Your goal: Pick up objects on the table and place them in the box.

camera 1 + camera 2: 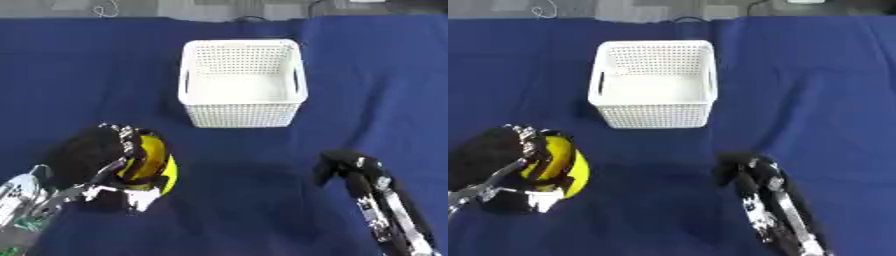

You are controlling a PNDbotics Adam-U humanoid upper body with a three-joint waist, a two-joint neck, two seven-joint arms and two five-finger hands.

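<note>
My left hand [96,157] is at the lower left with its fingers curled round a yellow object [156,165], which shows past the fingers on the hand's right side. The hand hides most of it. A white perforated basket [242,112] stands empty at the middle of the blue cloth, up and to the right of that hand. My right hand [348,165] is at the lower right, fingers curled downward, and holds nothing.
A dark blue cloth [367,80] covers the whole table. Cables lie on the grey floor [570,7] beyond the far edge.
</note>
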